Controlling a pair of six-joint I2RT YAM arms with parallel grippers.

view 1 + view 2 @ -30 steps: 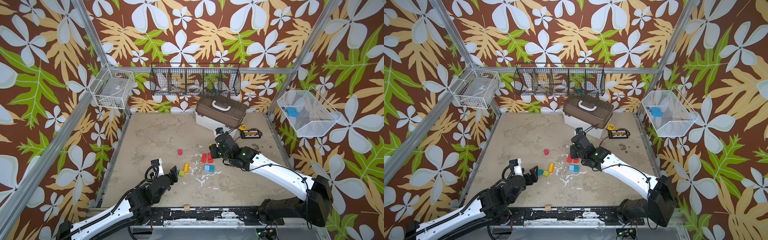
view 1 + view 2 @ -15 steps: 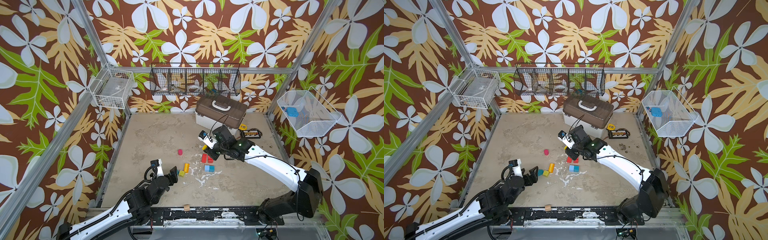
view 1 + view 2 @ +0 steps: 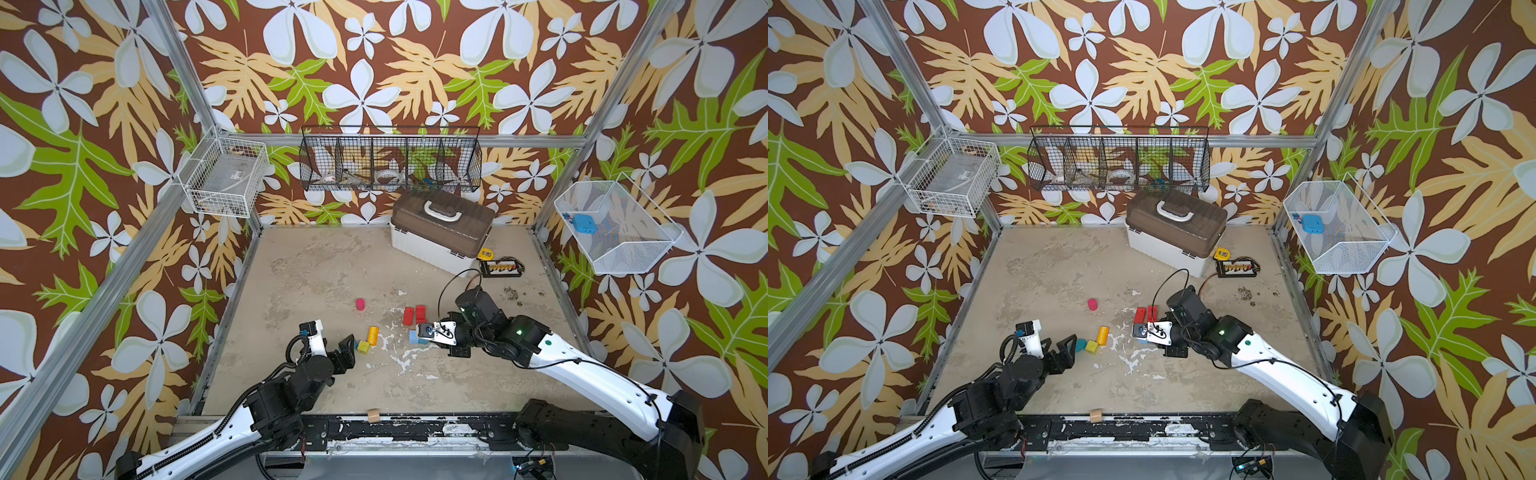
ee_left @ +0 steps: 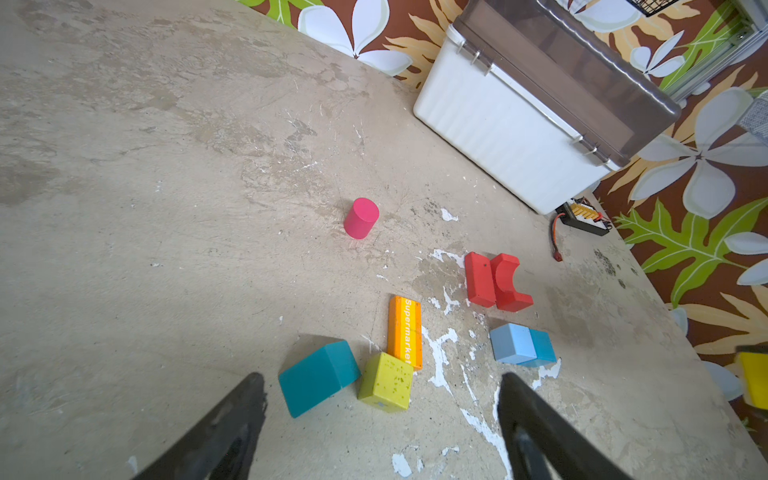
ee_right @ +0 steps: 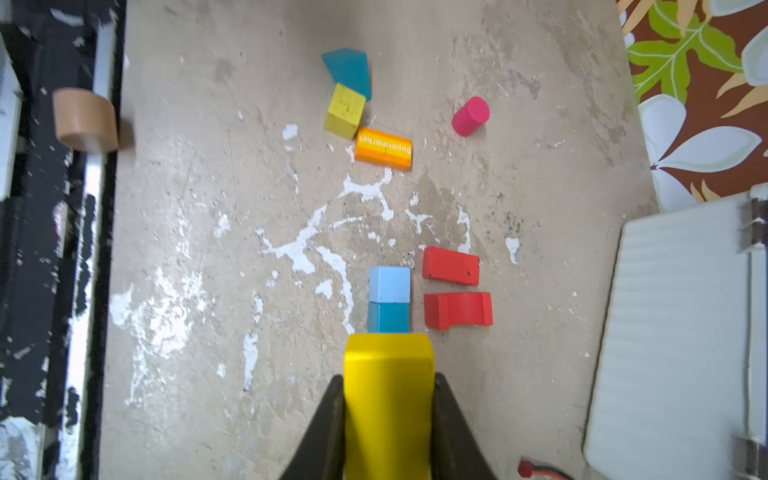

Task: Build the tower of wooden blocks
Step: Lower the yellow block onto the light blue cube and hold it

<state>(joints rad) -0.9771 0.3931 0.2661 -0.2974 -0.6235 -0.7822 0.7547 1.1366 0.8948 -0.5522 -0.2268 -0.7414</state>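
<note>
No stack is seen yet; nearly all is left. A yellow block is clamped in the right gripper, the blue pair lying just beyond its fingertips, a likely base. The left gripper is held wide open, teal roof piece and green-yellow cube just ahead of its fingertips. Further out lie orange block, red arch and pink cylinder. The white case stands well beyond, judged no obstacle

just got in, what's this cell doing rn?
Block tower build, nothing stacked yet. The right end effector grips a yellow block near the two blue cubes lying side by side. The left end effector is open, empty, by the teal roof piece and yellow-green cube. Other blocks lie scattered.
</note>
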